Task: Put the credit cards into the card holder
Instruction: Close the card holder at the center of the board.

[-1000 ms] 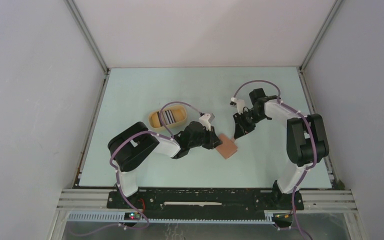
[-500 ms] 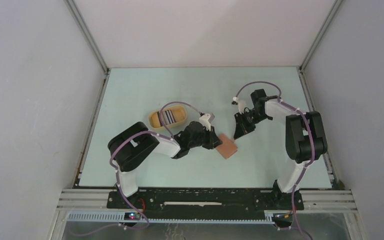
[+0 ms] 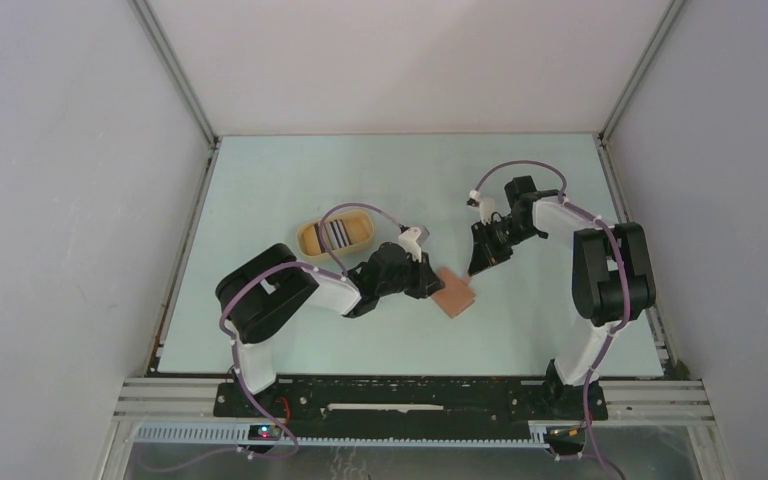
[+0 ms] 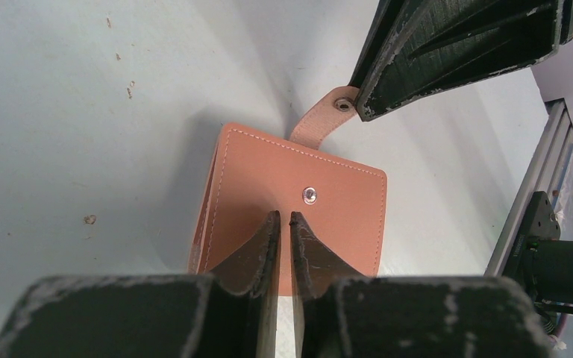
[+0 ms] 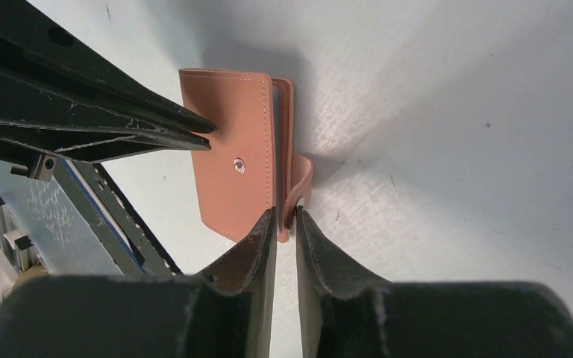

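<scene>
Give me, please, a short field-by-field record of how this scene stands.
card holder: folded shut, lying flat on the table, snap undone
snap tab: sticking out past the holder's far edge
left gripper: almost shut, tips resting on the holder's cover
right gripper: closing on the snap tab
credit cards: stacked in the yellow tray, apart from the holder
stage: holder not yet opened

You have the reddish-brown leather folding card holder lying shut on the pale worktop, between the two arms. The left gripper sets its fingers on the holder's left part. The right gripper sits at its tab, behind and to the right. Farther left and behind, the credit cards sit in the yellow oval tray.
</scene>
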Robot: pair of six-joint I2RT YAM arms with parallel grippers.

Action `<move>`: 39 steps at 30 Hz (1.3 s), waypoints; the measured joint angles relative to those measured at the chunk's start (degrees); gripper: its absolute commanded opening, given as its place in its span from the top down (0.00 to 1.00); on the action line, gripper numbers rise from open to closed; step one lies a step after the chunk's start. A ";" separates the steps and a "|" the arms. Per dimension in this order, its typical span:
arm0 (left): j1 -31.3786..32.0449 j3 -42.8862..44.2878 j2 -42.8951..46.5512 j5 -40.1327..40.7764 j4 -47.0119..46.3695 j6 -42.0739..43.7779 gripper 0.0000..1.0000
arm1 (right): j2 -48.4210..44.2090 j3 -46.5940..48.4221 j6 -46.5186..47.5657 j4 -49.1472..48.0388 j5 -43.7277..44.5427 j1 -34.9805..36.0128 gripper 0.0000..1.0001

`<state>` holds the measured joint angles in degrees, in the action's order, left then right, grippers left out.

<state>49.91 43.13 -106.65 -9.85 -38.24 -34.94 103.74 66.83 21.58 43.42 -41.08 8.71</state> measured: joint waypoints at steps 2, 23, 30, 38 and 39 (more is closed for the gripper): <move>0.00 0.00 0.00 0.00 0.00 0.00 0.86 | 0.00 0.00 -0.11 -0.02 -0.07 0.00 0.84; 0.02 0.00 0.00 0.00 0.00 0.00 0.86 | 0.87 0.22 -0.07 0.00 -0.61 -0.37 1.00; 0.00 0.00 0.00 0.00 0.00 0.00 0.87 | 0.13 0.22 1.49 -0.04 -1.09 1.16 1.00; -0.20 0.00 0.00 -0.39 -0.11 -0.09 0.88 | -2.75 0.20 3.67 -0.96 -0.09 6.91 1.00; -0.22 0.00 0.00 -0.46 -0.13 -0.09 0.88 | -2.78 0.20 3.87 -1.05 0.35 7.52 1.00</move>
<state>49.69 43.13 -106.65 -10.31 -38.37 -35.03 100.97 67.02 25.45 42.37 -40.73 16.23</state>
